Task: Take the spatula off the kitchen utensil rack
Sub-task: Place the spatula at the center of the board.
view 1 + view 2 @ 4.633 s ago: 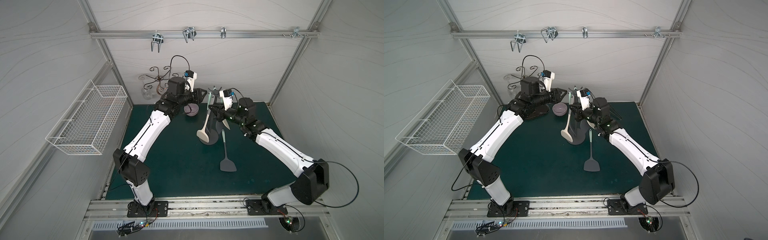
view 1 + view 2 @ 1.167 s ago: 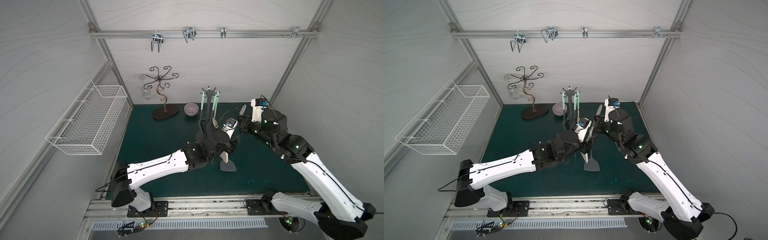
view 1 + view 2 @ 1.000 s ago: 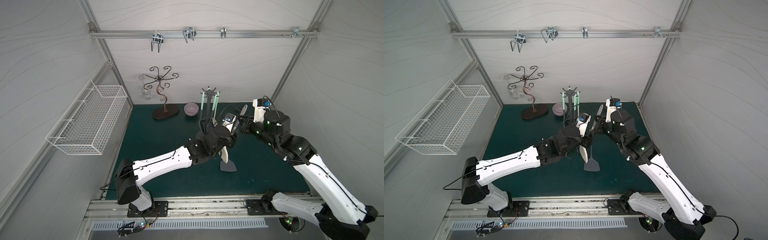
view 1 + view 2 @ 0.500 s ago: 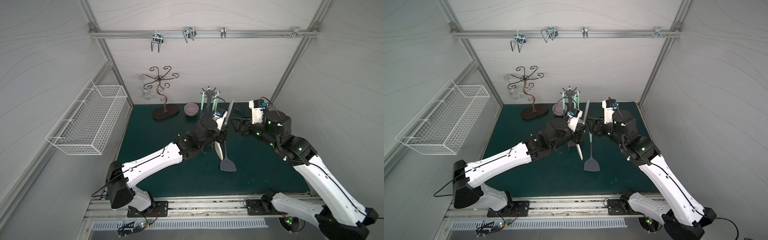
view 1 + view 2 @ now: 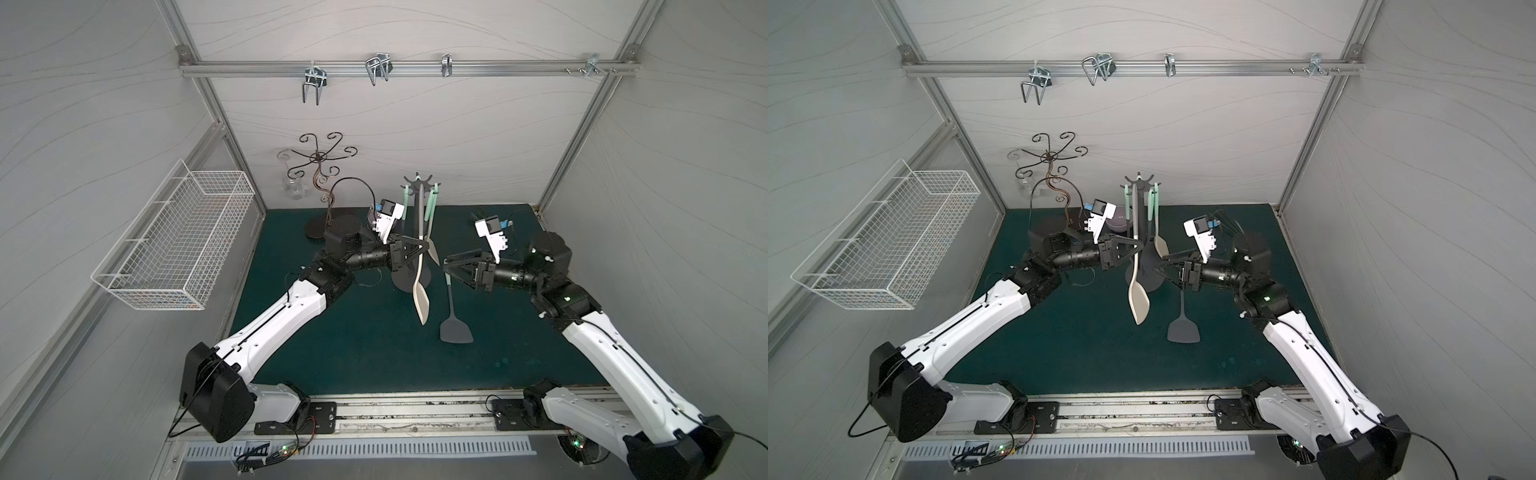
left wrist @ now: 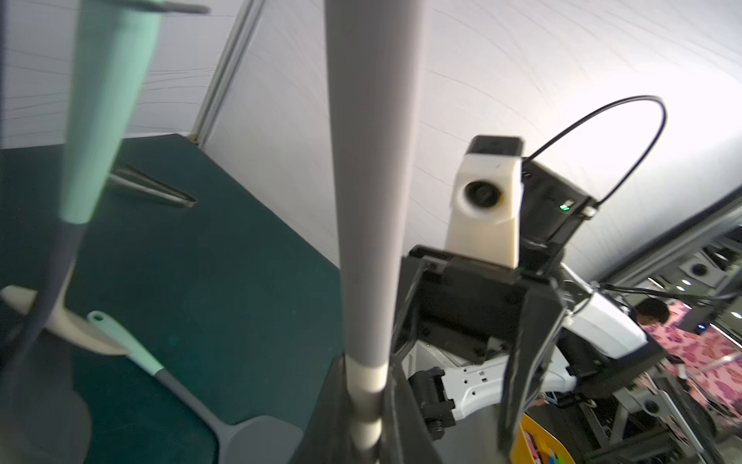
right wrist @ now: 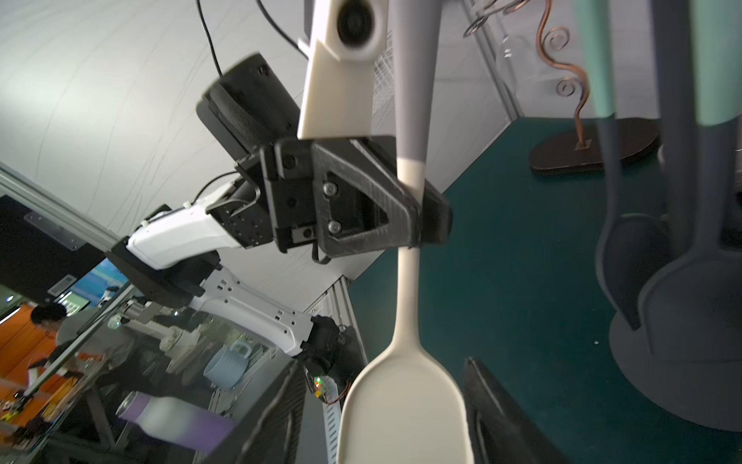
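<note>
The spatula (image 5: 420, 299), grey-handled with a cream blade, hangs blade-down above the green mat, clear of the hooks. My left gripper (image 5: 422, 249) is shut on its neck, as the right wrist view shows at the spatula (image 7: 409, 281) and left gripper (image 7: 417, 217). Just behind stands the dark grey kitchen utensil rack (image 5: 1139, 181) with mint-handled utensils hanging from it. My right gripper (image 5: 445, 268) is open just right of the spatula, touching nothing. In its own view the blade (image 7: 403, 405) shows between the spread fingers (image 7: 281, 413) with gaps on both sides.
A grey turner (image 5: 456, 330) with a mint handle lies on the mat right of the spatula. The bronze scrolled stand (image 5: 322, 195) and a purple bowl (image 5: 1119, 222) are at the back left. A white wire basket (image 5: 178, 245) hangs on the left wall.
My left gripper shut on the spatula and my right gripper let go. The left arm swung the spatula upright, back toward the rack.
</note>
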